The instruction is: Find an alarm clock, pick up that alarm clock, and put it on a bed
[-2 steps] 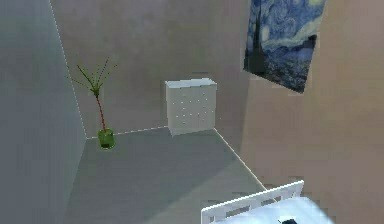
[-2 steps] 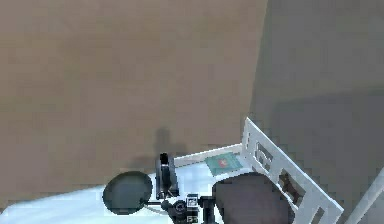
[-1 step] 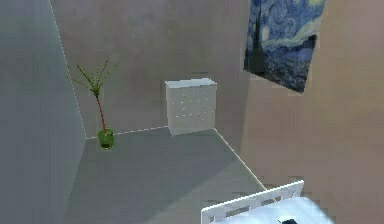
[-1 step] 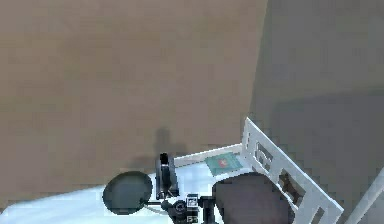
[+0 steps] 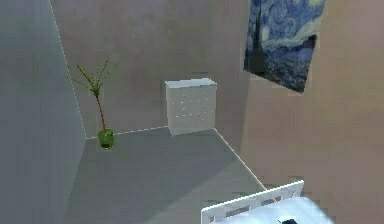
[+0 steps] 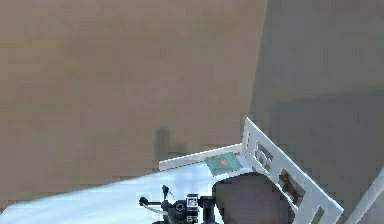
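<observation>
The bed [image 6: 110,200], with a pale cover, lies along the bottom of the arm side view. Its white slatted headboard [image 6: 272,158] stands at the right. My gripper [image 6: 152,201] reaches in low over the cover, with the white marker squares [image 6: 186,208] just right of it. Small dark bits sit at the fingers [image 6: 144,200], and I cannot tell whether the gripper holds anything. A dark rounded mass [image 6: 250,200] bulks beside the gripper on its right. A flat teal square [image 6: 222,161] lies on the bed by the headboard. The bed's corner [image 5: 255,205] shows at the forward view's bottom right, with a small dark thing [image 5: 288,219] on it.
Ahead, a white dresser [image 5: 191,105] stands against the far wall, with a potted plant [image 5: 103,130] in the corner to its left. A blue swirling painting [image 5: 282,40] hangs on the wall at the right. Grey floor lies between me and the dresser. A brown wall [image 6: 120,80] backs the bed.
</observation>
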